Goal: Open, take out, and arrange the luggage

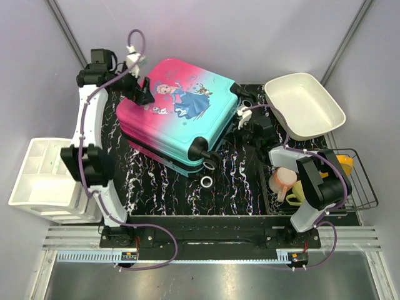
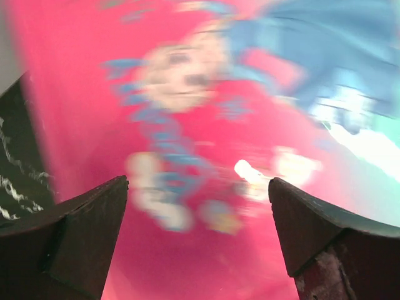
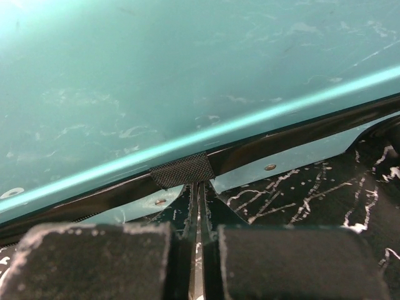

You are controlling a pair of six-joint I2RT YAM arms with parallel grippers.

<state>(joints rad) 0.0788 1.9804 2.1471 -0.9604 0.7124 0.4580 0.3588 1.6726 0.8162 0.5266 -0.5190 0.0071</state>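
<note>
The luggage (image 1: 181, 119), a pink-to-teal hard shell with a princess print, lies flat on the black marbled mat (image 1: 237, 181), wheels toward the right. My left gripper (image 1: 145, 95) hovers over its far-left pink corner. In the left wrist view this gripper (image 2: 199, 194) stands open, wide apart over the blurred pink print (image 2: 187, 125), with nothing between the fingers. My right gripper (image 1: 245, 119) is at the case's right side. In the right wrist view it (image 3: 199, 187) is shut, its tips just below the black seam and a woven tab (image 3: 181, 170) on the teal shell (image 3: 156, 81).
A white oval tub (image 1: 304, 105) sits at the back right. A wire basket (image 1: 359, 181) at the right holds a pink cup (image 1: 282, 180) and a yellow cup (image 1: 299, 190). A white compartment tray (image 1: 47, 181) stands at the left, off the mat.
</note>
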